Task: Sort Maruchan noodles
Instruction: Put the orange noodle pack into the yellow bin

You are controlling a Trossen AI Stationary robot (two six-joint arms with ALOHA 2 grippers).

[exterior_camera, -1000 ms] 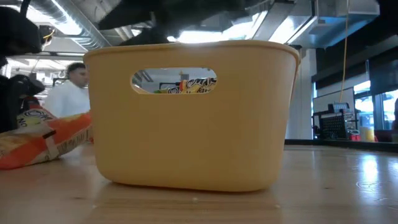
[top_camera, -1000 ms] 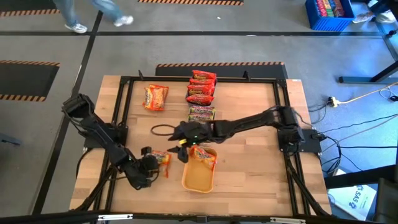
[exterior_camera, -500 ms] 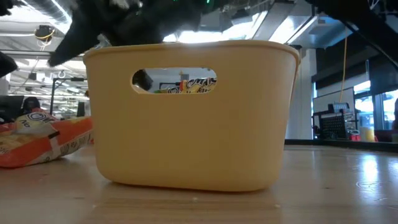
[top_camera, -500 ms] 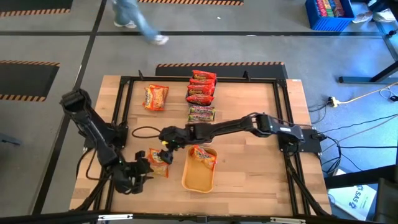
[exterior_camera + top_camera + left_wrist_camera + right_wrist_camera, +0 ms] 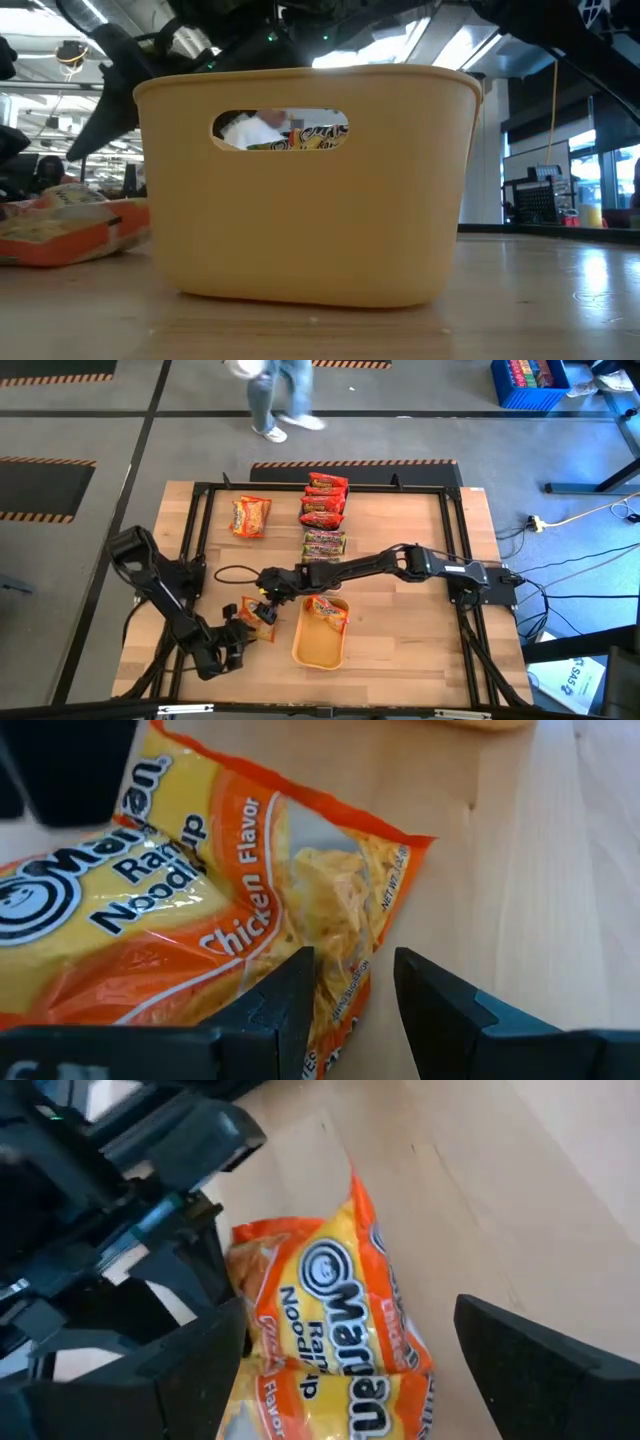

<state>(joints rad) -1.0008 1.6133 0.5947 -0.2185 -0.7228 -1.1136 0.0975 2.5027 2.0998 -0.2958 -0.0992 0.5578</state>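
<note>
An orange Maruchan chicken packet (image 5: 258,616) lies flat on the table, near and left of the orange-yellow tray (image 5: 300,650); it also shows in the low view (image 5: 60,225). My left gripper (image 5: 237,632) is at its near-left end and part open around its edge (image 5: 352,985). My right gripper (image 5: 263,592) hovers open above the packet's far side, one finger on either side of it (image 5: 365,1370), touching nothing. Another orange packet (image 5: 328,610) lies in the tray. My left gripper has the orange packet's crinkled edge (image 5: 345,965), close to a corner, between its two parted fingers. The fingers come slanting down from the table's near-left side. The packet lies flat on the table, printed face up.
One orange packet (image 5: 250,516), a stack of red packets (image 5: 325,498) and a few green-and-red packets (image 5: 324,542) lie at the table's far middle. A black cable loop (image 5: 232,572) lies left of my right gripper. A person (image 5: 275,395) walks beyond the far edge.
My right gripper has gone toward the table's left edge, from beside the tray to above the orange packet. My left gripper has stayed almost where it was. The packet has slid slightly left and sunk from tilted to flat.
</note>
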